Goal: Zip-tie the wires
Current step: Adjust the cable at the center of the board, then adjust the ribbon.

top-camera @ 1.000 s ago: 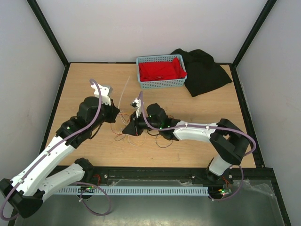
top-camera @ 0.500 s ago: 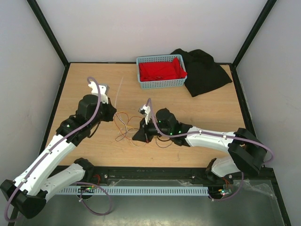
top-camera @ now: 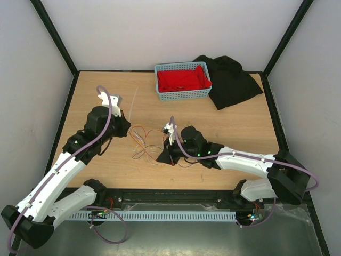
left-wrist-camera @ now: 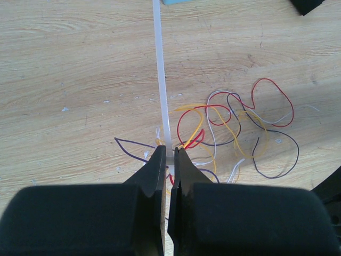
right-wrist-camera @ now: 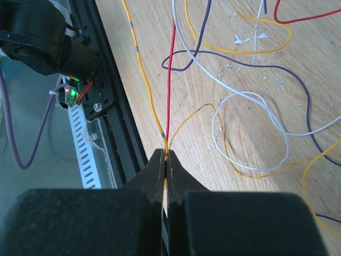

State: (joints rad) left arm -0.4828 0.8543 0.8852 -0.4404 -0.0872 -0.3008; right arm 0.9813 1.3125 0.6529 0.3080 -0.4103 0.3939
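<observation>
Whitish plastic, the zip tie [left-wrist-camera: 161, 80] is held straight above the wooden table [left-wrist-camera: 80, 64], its end pinched in the left gripper [left-wrist-camera: 171, 156]. The right gripper [right-wrist-camera: 165, 158] clamps yellow and red wires [right-wrist-camera: 170, 80] from the mid-table tangle.

My left arm [top-camera: 58, 176] rises from the lower left corner of the top view toward the middle left, elbow bent and wrist tipped downward. In its wrist view my left gripper [left-wrist-camera: 169, 156] sits at bottom centre, its two dark fingers nearly together and pinching the end of the zip tie [left-wrist-camera: 161, 80]. My right arm [top-camera: 242, 160] stretches low and almost flat from the lower right toward the centre. My right gripper [right-wrist-camera: 165, 156] has its jaws pressed tight on two of the wires [right-wrist-camera: 169, 96], one red and one yellow.
</observation>
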